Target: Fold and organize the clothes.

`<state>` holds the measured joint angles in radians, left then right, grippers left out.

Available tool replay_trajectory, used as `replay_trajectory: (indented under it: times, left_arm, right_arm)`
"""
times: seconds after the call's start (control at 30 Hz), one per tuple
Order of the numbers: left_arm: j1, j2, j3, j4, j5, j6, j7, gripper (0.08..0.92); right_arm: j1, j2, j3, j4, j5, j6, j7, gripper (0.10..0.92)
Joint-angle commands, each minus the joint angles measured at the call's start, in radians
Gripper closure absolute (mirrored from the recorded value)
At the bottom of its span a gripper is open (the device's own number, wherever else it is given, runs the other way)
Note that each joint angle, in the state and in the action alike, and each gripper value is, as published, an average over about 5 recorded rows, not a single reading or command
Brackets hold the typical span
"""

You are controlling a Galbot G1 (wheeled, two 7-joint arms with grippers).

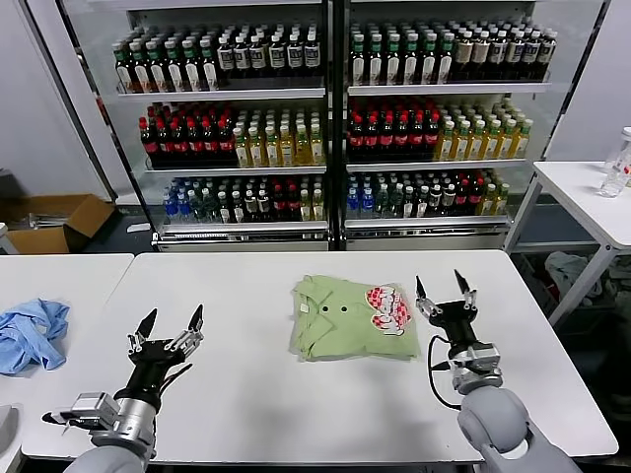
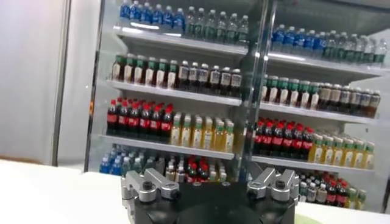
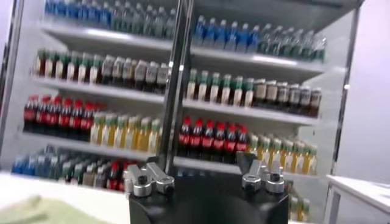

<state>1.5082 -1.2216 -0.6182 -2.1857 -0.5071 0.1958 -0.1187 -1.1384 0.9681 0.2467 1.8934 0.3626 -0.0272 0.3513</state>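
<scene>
The clothes are one light green shirt (image 1: pixel 347 317), folded into a compact rectangle near the middle of the white table (image 1: pixel 296 414). Its red-and-white print (image 1: pixel 387 308) faces up at the shirt's right edge, and small dark buttons show on top. My right gripper (image 1: pixel 440 284) stands open just off the shirt's right side, fingers pointing forward and holding nothing. My left gripper (image 1: pixel 173 317) is open too, well to the left of the shirt and above bare tabletop. A corner of the shirt (image 3: pixel 36 213) shows in the right wrist view.
A light blue cloth (image 1: pixel 30 333) lies crumpled on a separate table at the left. A glass-door cooler (image 1: pixel 330 128) full of bottles stands behind. At the right is another white table (image 1: pixel 592 197) with a bottle (image 1: pixel 618 166). A cardboard box (image 1: pixel 54 222) sits on the floor at the left.
</scene>
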Motion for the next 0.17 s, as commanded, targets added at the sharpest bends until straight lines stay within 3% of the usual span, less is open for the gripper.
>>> replay_trajectory:
  times: [0.03,0.17]
  left_arm:
    - [0.055,0.007,-0.018,-0.043,0.066,-0.016,0.039,0.177]
    - [0.057,-0.002,-0.02,-0.052,0.063,-0.006,0.041,0.177]
  right_arm:
    - [-0.147,-0.018,0.145,0.217,0.039,0.032,0.038,0.253]
    - [-0.151,-0.015,0.152,0.224,0.04,0.011,0.039,0.211]
